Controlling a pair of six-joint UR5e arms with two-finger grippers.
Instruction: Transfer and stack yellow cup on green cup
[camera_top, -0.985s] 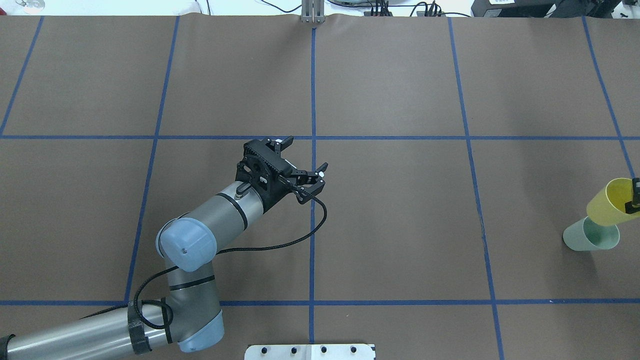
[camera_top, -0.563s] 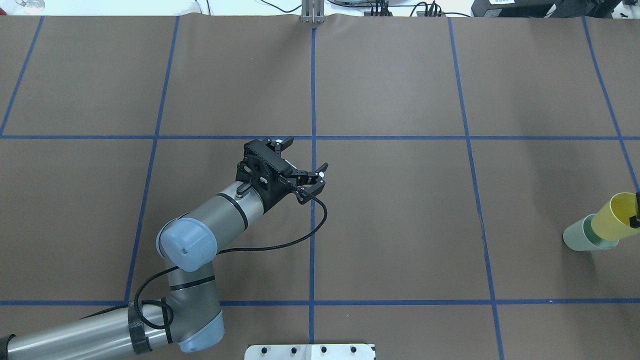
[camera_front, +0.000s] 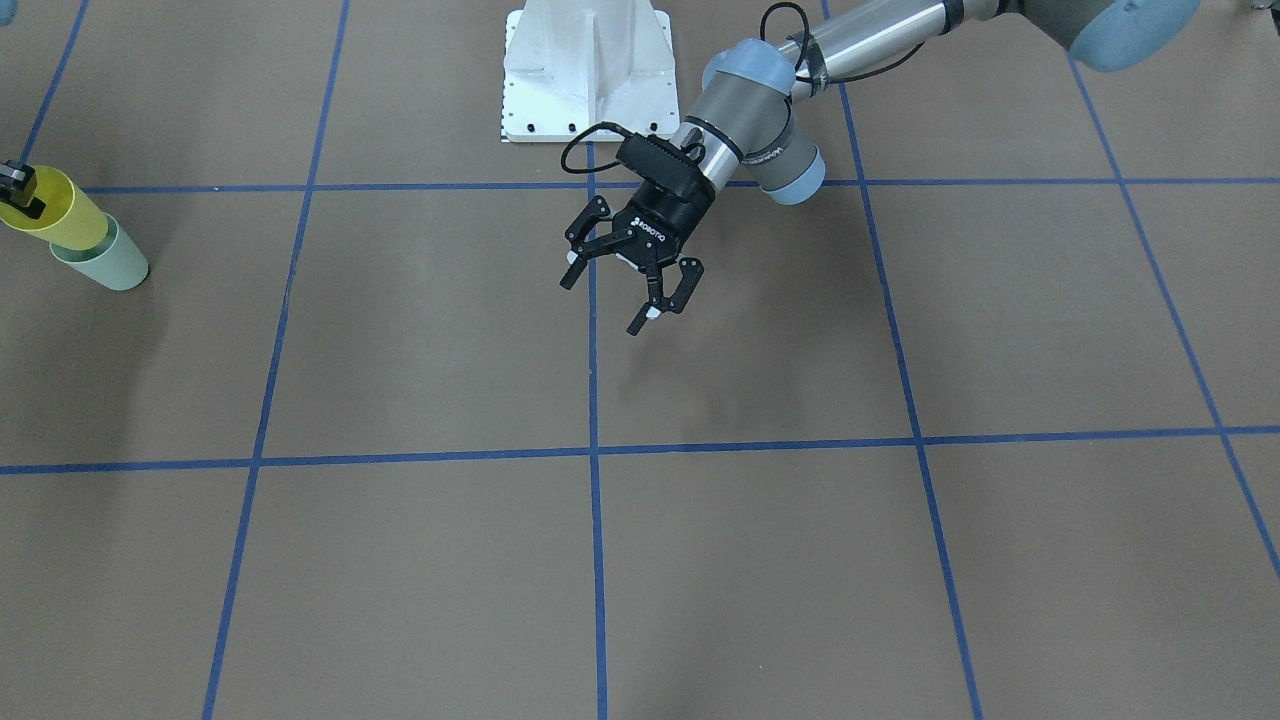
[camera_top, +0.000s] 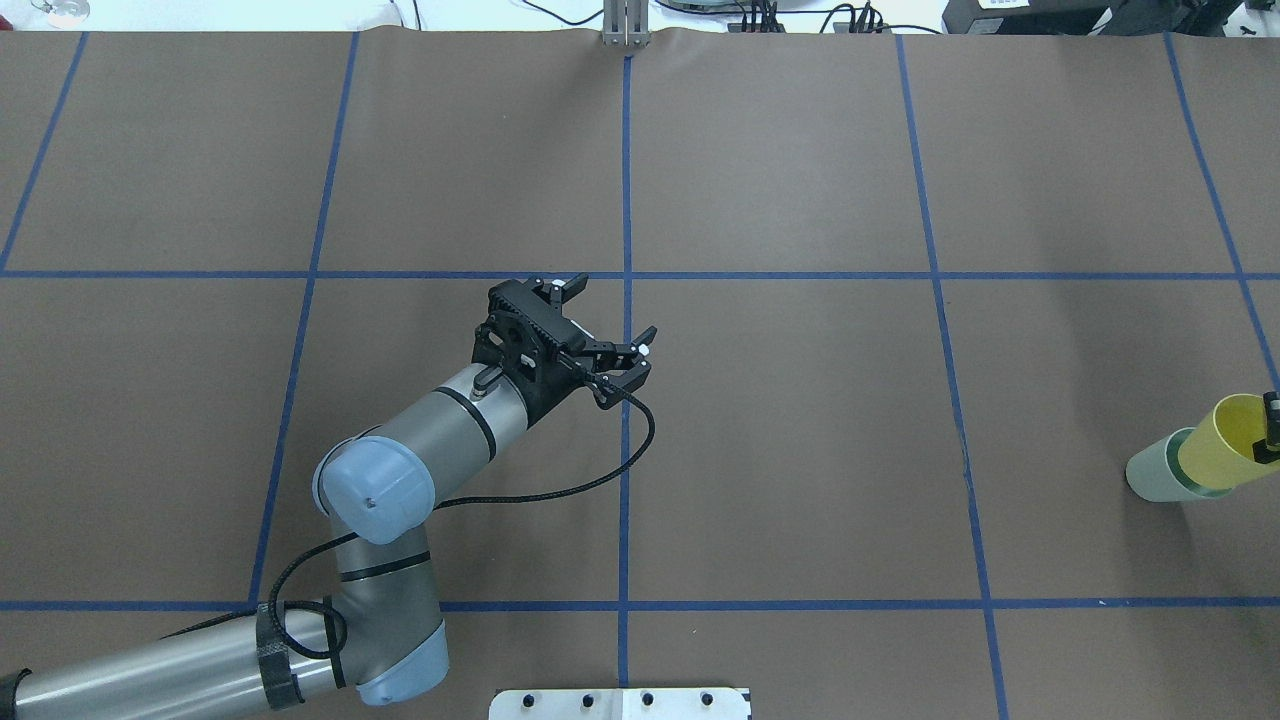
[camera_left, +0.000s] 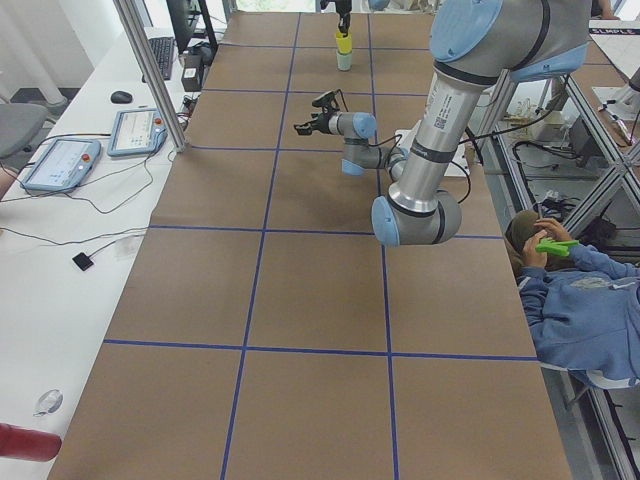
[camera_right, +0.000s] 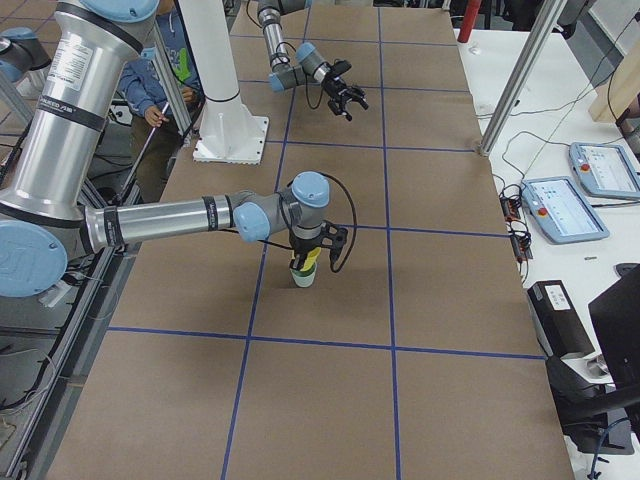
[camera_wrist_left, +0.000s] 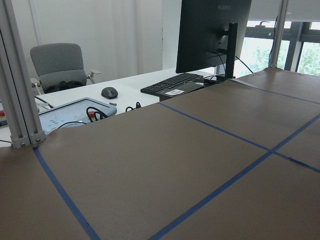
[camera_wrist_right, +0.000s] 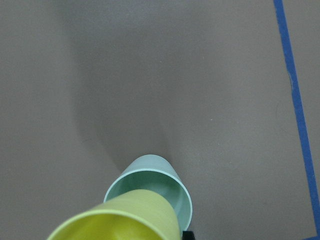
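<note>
Plastic in plastic: in the front view, at nine o'clock, I see the bright yellow tapered cup (camera_front: 65, 220) leaning, base inside the pale green tapered cup (camera_front: 115, 265); my right gripper (camera_front: 20, 190) pinches its rim. Overhead, my left gripper (camera_top: 612, 318) hangs splayed near mid-table.

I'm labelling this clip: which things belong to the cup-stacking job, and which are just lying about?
Job: yellow cup, green cup, right gripper holding the yellow cup.
Lying about: open left gripper, monitor, keyboard, mouse.
</note>
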